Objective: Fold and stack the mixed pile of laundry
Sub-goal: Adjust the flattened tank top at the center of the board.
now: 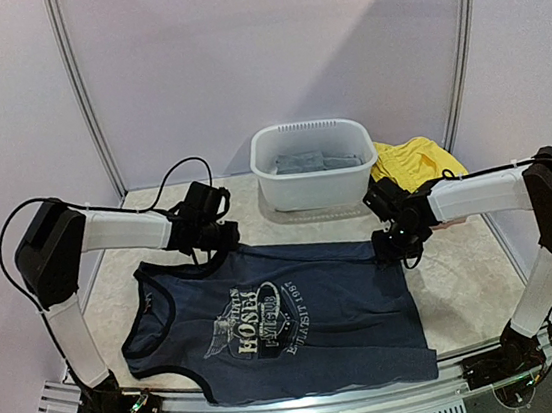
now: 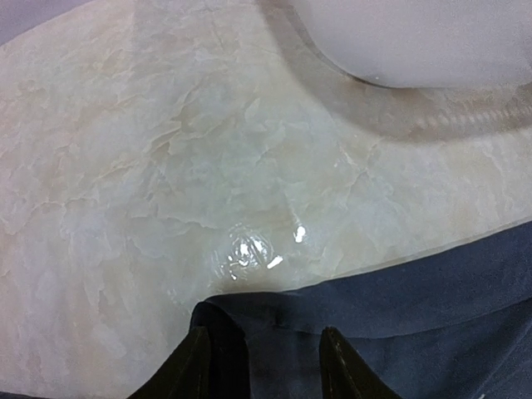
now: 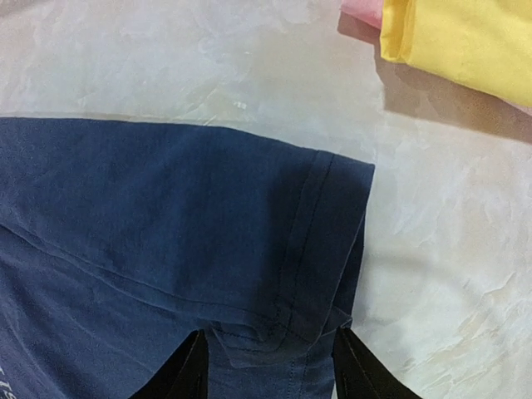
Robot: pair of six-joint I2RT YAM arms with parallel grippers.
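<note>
you had the navy tank top (image 1: 289, 316) spread flat on the marble-look table (image 1: 467, 284), neck and straps to the left, hem to the right, white chest print facing up. it lay at the near middle of the table, between the two arms.

your left gripper (image 1: 221, 235) was down at the top's far edge, at the underarm end of the far armhole. in the left wrist view its fingers (image 2: 195, 366) stood partly apart with the dark edge of the cloth running between them, a small fold bunched against the left one. they straddled the fabric rather than pinched it.

your right gripper (image 1: 393, 242) sat at the far-right corner, on the hem. its fingers (image 3: 357, 370) were also partly apart, the stitched hem corner lying in the gap between them and not clamped.

beyond the top, at the far middle, stood the white basin (image 1: 317, 193), apart from the cloth's far edge, with a grey garment (image 1: 316, 161) folded inside. just to its right lay a yellow garment (image 1: 414, 161), crumpled against the far edge of the table, and the right wrist view showed a pink cloth (image 3: 362, 12) peeking out from under it.
</note>
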